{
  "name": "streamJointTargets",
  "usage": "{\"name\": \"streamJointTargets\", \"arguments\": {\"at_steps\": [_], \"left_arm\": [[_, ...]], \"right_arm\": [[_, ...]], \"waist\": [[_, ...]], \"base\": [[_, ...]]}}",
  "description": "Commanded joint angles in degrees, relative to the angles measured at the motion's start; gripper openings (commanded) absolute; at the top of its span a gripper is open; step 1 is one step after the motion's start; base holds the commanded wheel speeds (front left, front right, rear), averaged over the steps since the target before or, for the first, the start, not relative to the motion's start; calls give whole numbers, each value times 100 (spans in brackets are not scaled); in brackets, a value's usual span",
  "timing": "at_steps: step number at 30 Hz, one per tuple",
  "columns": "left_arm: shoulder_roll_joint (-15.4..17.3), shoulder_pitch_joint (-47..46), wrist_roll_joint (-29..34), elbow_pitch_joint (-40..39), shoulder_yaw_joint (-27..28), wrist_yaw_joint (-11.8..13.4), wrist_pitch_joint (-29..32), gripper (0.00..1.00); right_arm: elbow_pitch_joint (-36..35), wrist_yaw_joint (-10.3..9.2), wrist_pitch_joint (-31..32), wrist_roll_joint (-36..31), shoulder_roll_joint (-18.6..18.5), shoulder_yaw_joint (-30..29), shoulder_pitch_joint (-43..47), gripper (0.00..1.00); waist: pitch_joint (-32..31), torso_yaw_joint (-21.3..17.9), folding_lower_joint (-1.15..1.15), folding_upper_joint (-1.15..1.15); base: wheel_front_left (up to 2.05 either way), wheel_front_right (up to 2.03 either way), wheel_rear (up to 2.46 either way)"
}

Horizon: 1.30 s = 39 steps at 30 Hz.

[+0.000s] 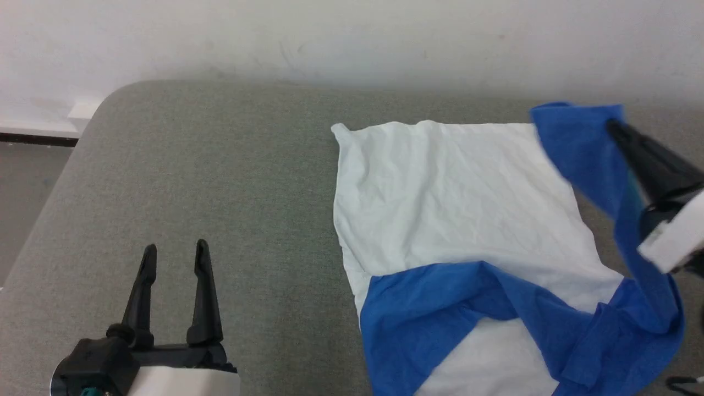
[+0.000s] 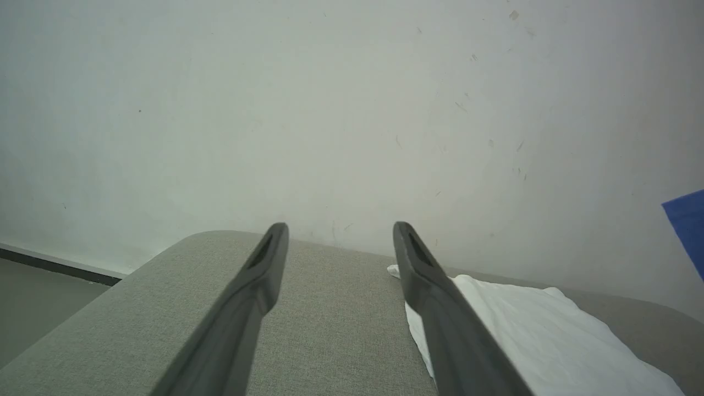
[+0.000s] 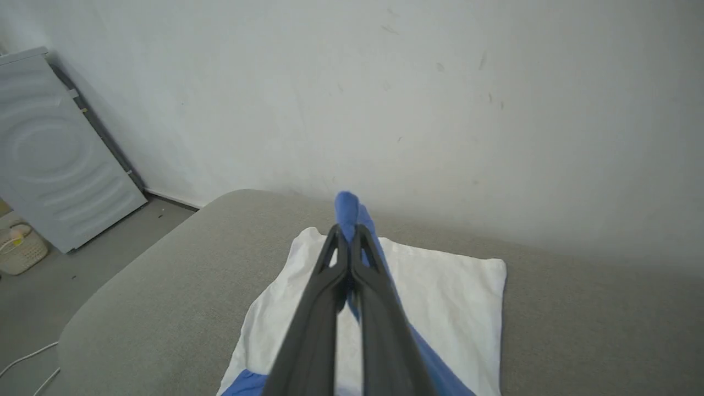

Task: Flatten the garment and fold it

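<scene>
Left gripper (image 1: 175, 246): fingers spread wide, nothing between them, held over the near left part of the grey padded surface (image 1: 220, 165). No cloth contact; it is well apart from the garment.

Right gripper (image 1: 611, 125): fingers pressed together, pinching a fold of blue sleeve (image 1: 577, 148). The right wrist view confirms this, with blue fabric poking out past the closed tips. The gripper sits above the right side of the padded surface, toward its far edge, and the pinched sleeve is lifted off the surface.

Garment (image 1: 456, 192): white T-shirt with blue sleeves, lying on the right half of the padded surface.
- White body lies mostly flat, lightly creased; its left edge falls about midway across the surface.
- Far edge runs close to the surface's far edge, next to the wall (image 1: 352, 38).
- A second blue band crosses the body on the near side of the surface, rumpled.
- The lifted sleeve drapes down from the pinch along the garment's right side.

Beyond the surface's left end: a white appliance (image 3: 49, 143) leaning against the wall.
</scene>
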Motion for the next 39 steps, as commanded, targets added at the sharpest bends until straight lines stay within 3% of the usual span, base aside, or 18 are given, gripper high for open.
{"name": "streamJointTargets", "arguments": {"at_steps": [1, 7, 16, 20, 28, 29, 30, 35, 39], "left_arm": [[43, -19, -52, 0, -8, -37, 6, 100], [24, -63, -50, 0, -57, -30, -1, 100], [-126, -170, -4, 32, -211, 10, -121, 100], [-202, -225, 6, 103, -293, 1, -188, 100], [-163, -252, -16, 171, -303, -21, -174, 100], [-143, -260, -14, 158, -297, -23, -155, 100], [-129, -271, -13, 144, -296, -24, -136, 100], [-76, -304, -11, 91, -325, -37, -36, 100], [-23, -322, 8, 35, -325, -29, 40, 100]], "right_arm": [[-49, -4, 32, -73, 112, 283, -39, 0], [192, -4, 23, -222, 481, 1565, 107, 0], [1210, -4, -353, -382, 330, 2976, 436, 0], [1834, -4, -679, -507, 306, 3282, 527, 0], [3350, -4, -1491, -937, 787, 3467, 466, 0], [3526, -4, -1605, -982, 876, 3417, 433, 9], [3663, -4, -1693, -1035, 945, 3440, 386, 100], [3782, -4, -2013, -865, 1155, 3541, 142, 100], [3172, -4, -1941, -423, 892, 3451, 43, 100]], "waist": [[19, 124, 0, 0], [108, 385, 0, 0], [407, 756, 0, 0], [470, 886, 0, 0], [326, 1016, 0, 0], [312, 1008, 0, 0], [295, 994, 0, 0], [214, 819, 0, 0], [157, 612, 0, 0]], "base": [[0, 0, 0], [0, 0, 0], [0, 0, 0], [0, 0, 0], [0, 0, 0], [0, 0, 0], [0, 0, 0], [0, 0, 0], [0, 0, 0]]}}
